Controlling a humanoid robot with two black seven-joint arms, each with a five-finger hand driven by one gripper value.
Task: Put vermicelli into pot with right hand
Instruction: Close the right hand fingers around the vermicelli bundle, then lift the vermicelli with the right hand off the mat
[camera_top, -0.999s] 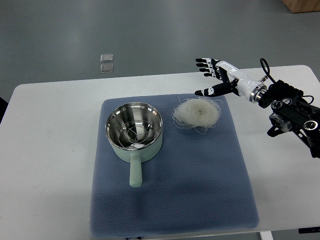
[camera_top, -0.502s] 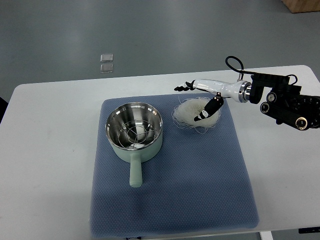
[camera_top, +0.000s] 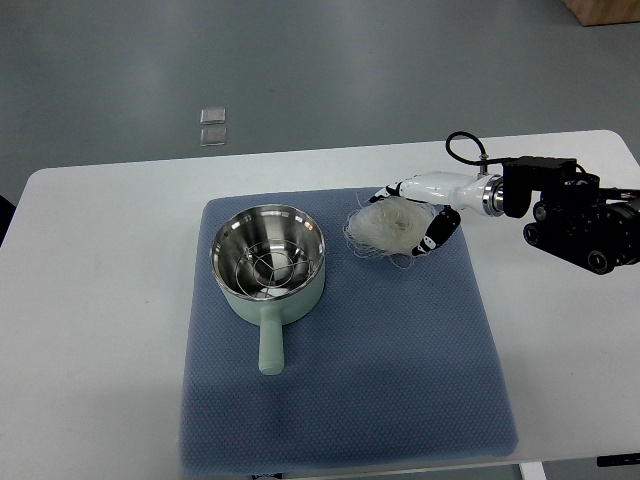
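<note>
Right hand cupped around vermicelli, fingers half-curled against it; pot well left, bare mat below.

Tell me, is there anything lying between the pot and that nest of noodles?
No. In the top view, only a bare strip of the blue mat separates the pot from the vermicelli, apart from a few stray strands.
</note>
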